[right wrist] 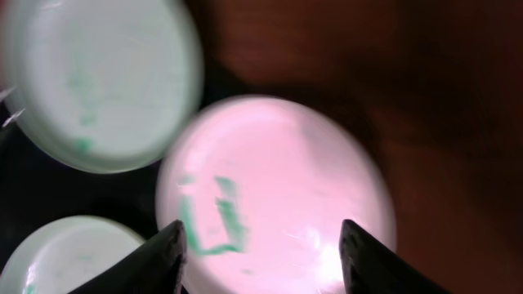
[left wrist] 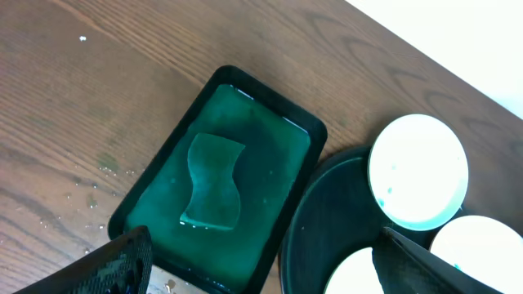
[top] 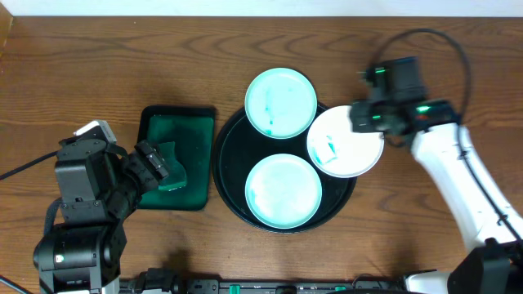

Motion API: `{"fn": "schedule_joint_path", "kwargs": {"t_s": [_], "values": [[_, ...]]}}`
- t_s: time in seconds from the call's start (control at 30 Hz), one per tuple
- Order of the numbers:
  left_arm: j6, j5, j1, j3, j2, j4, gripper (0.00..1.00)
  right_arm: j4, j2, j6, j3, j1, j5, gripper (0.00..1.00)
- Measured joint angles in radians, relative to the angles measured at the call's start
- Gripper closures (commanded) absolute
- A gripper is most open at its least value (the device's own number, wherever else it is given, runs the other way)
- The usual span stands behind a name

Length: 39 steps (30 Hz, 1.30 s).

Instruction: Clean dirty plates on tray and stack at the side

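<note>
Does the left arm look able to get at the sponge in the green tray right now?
Probably yes. The left gripper is open above the green tray, and the sponge lies flat in it with nothing on top of it or across the way.

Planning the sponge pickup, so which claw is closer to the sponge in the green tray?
Left. The left claw is well above the sponge over the green tray; the right claw is far off, above the plate overhanging the right rim of the black tray.
</note>
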Motion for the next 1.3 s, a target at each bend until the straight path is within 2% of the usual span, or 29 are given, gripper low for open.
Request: {"fn": "schedule_joint_path", "kwargs": {"t_s": [0.17, 0.4, 0.5, 0.6, 0.63, 0.7, 0.73, 0.83, 0.87, 0.9, 1.17, 1.3], "values": [[0.000, 0.000, 0.000, 0.000, 0.000, 0.000, 0.14, -0.107, 0.055, 0.011, 0.000, -0.153, -0.056, 0.40], [0.000, 0.000, 0.000, 0.000, 0.000, 0.000, 0.14, -0.089, 0.166, 0.014, -0.005, -0.155, -0.071, 0.42], [0.000, 0.000, 0.000, 0.000, 0.000, 0.000, 0.14, -0.043, 0.206, -0.002, -0.009, -0.154, -0.059, 0.66], [0.000, 0.000, 0.000, 0.000, 0.000, -0.001, 0.14, -0.032, 0.242, -0.012, -0.013, -0.154, -0.056, 0.80], [0.000, 0.000, 0.000, 0.000, 0.000, -0.001, 0.14, -0.031, 0.248, -0.009, -0.017, -0.154, -0.056, 0.80], [0.000, 0.000, 0.000, 0.000, 0.000, -0.001, 0.14, -0.018, 0.251, -0.010, -0.021, -0.154, -0.056, 0.72], [0.000, 0.000, 0.000, 0.000, 0.000, 0.000, 0.14, -0.013, 0.251, -0.007, -0.021, -0.154, -0.056, 0.72], [0.000, 0.000, 0.000, 0.000, 0.000, 0.000, 0.14, 0.004, 0.251, -0.016, -0.023, -0.154, -0.061, 0.82], [0.000, 0.000, 0.000, 0.000, 0.000, 0.000, 0.14, 0.017, 0.251, -0.018, -0.030, -0.153, -0.062, 0.95], [0.000, 0.000, 0.000, 0.000, 0.000, -0.001, 0.14, 0.029, 0.251, -0.017, -0.039, -0.152, -0.062, 0.99], [0.000, 0.000, 0.000, 0.000, 0.000, -0.001, 0.14, 0.036, 0.238, -0.024, -0.076, -0.148, -0.076, 0.99], [0.000, 0.000, 0.000, 0.000, 0.000, -0.001, 0.14, 0.015, 0.154, -0.023, -0.085, -0.142, -0.073, 0.99]]}}
